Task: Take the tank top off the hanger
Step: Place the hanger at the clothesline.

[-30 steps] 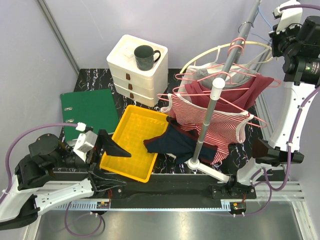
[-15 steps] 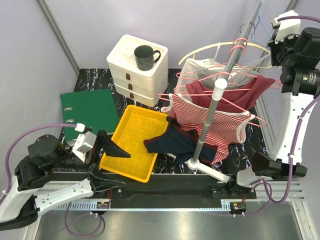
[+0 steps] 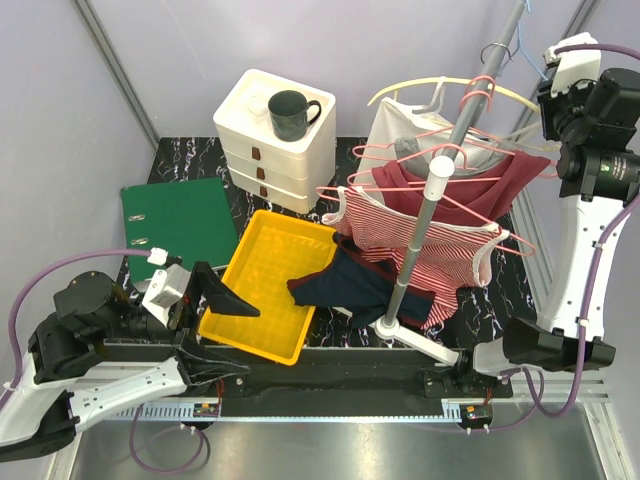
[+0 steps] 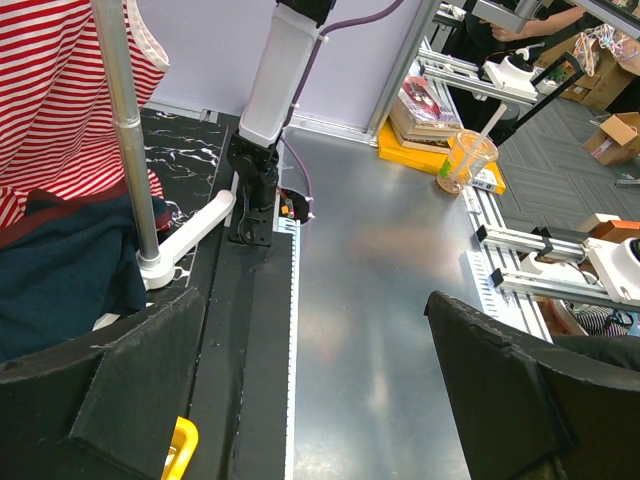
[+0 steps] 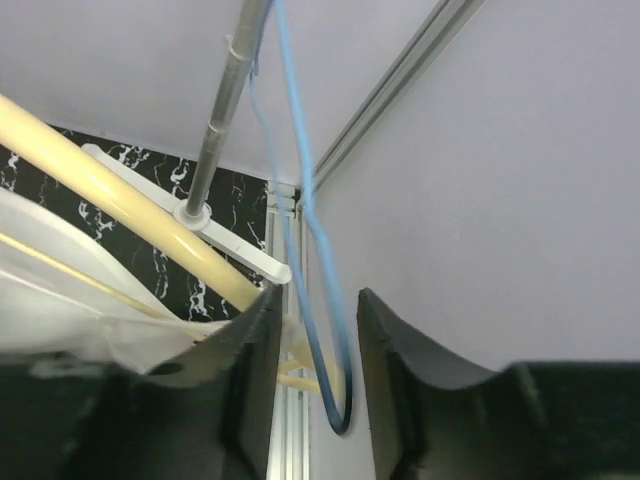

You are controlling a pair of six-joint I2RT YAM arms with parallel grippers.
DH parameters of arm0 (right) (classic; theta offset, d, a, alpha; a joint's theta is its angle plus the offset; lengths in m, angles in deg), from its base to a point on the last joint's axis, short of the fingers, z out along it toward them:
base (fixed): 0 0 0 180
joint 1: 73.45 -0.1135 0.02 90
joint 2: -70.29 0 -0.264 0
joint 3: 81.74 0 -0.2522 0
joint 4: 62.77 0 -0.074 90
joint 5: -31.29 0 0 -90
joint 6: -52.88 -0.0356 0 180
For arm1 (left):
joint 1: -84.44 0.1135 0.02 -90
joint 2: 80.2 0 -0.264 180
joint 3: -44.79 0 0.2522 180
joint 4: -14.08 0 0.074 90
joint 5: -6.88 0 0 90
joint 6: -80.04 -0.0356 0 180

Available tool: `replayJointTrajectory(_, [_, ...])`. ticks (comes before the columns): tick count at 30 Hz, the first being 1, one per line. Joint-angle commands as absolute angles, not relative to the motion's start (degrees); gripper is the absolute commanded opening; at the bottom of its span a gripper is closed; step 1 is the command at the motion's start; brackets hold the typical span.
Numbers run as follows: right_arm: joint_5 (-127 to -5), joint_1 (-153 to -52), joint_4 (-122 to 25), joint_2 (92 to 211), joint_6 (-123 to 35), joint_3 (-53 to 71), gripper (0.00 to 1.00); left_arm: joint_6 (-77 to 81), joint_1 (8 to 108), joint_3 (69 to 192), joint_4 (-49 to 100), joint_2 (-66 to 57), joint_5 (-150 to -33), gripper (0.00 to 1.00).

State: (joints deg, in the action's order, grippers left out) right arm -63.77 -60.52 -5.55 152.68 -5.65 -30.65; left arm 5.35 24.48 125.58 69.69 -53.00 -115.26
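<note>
A white tank top (image 3: pixel 395 125) hangs on a cream hanger (image 3: pixel 440 82) at the top of the rack pole (image 3: pixel 430 200), behind a maroon top (image 3: pixel 480 185) and a red-striped tank top (image 3: pixel 420 240) on pink hangers. My right gripper (image 3: pixel 552 85) is high up by the cream hanger's right end. In the right wrist view its jaws (image 5: pixel 315 340) stand apart, with a blue wire hanger (image 5: pixel 320 300) loose in the gap and the cream hanger (image 5: pixel 120 200) running behind the left finger. My left gripper (image 3: pixel 215 300) is raised and wide open (image 4: pixel 320 390), holding nothing.
A navy garment (image 3: pixel 350 285) lies half in the yellow bin (image 3: pixel 265 290) at the pole's foot. A white drawer unit (image 3: pixel 270 140) with a dark mug (image 3: pixel 290 112) stands at the back. A green binder (image 3: pixel 180 220) lies at the left.
The right gripper's jaws have parted. The cream hanger with the white tank top has swung up. The left arm has stayed put.
</note>
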Motion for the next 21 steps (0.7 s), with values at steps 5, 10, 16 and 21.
replayJointTrajectory(5, [-61.9, -60.1, -9.6, 145.3, -5.5, -26.1, 0.63, 5.8, 24.3, 124.9, 66.9, -52.9, -113.4, 0.99])
replayJointTrajectory(10, [-60.9, -60.1, -9.5, 142.3, -9.6, -27.2, 0.77, 6.0, 24.2, 123.3, 66.3, -51.7, -108.4, 0.99])
replayJointTrajectory(16, [-57.1, -60.1, -4.3, 136.8, -22.0, -29.0, 1.0, 8.1, 24.2, 118.6, 62.0, -49.5, -97.5, 0.99])
replayJointTrajectory(21, [-60.0, -60.1, 6.7, 132.3, -37.7, -30.6, 1.0, 10.1, 24.2, 111.1, 52.1, -45.8, -94.0, 0.99])
